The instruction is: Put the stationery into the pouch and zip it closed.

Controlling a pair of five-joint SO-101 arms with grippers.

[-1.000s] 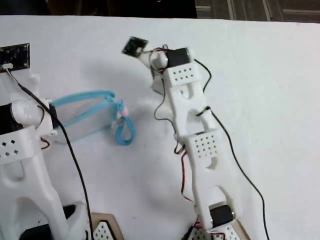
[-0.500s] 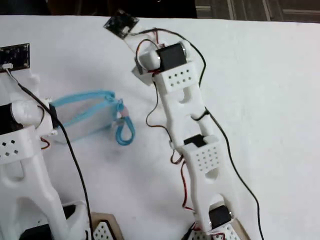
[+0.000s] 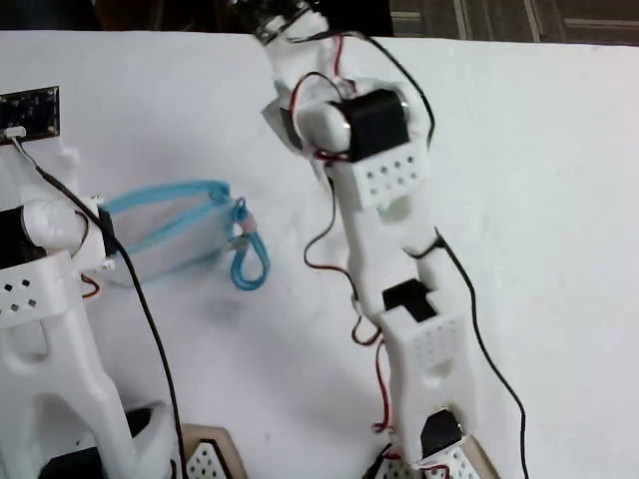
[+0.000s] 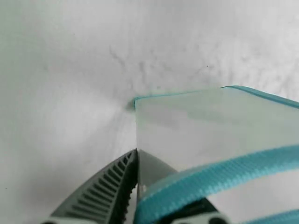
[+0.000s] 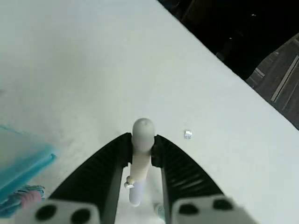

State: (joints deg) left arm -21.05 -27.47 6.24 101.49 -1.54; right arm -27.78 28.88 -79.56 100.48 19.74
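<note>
The clear pouch (image 3: 165, 238) with blue trim lies at the table's left, its blue zip-pull loop (image 3: 250, 261) pointing toward the middle. My left gripper (image 4: 139, 161) is shut on the pouch (image 4: 196, 135), pinching an end corner; in the high view this gripper (image 3: 105, 239) sits at the pouch's left end. In the right wrist view my right gripper (image 5: 142, 140) is shut on a white pen (image 5: 141, 156) with a rounded tip, held above the table. A corner of the pouch (image 5: 21, 158) lies off to its side. The right arm (image 3: 369, 170) stands raised near the far edge.
White table (image 3: 539, 180) has free room to the right. Its far edge (image 3: 479, 40) borders a dark floor. A tiny white speck (image 5: 188, 134) lies on the table ahead of the right gripper. Arm bases (image 3: 210, 459) sit at the near edge.
The right arm has lifted and swung toward the far edge, its wrist camera now at the top of the high view. Left arm and pouch have stayed put.
</note>
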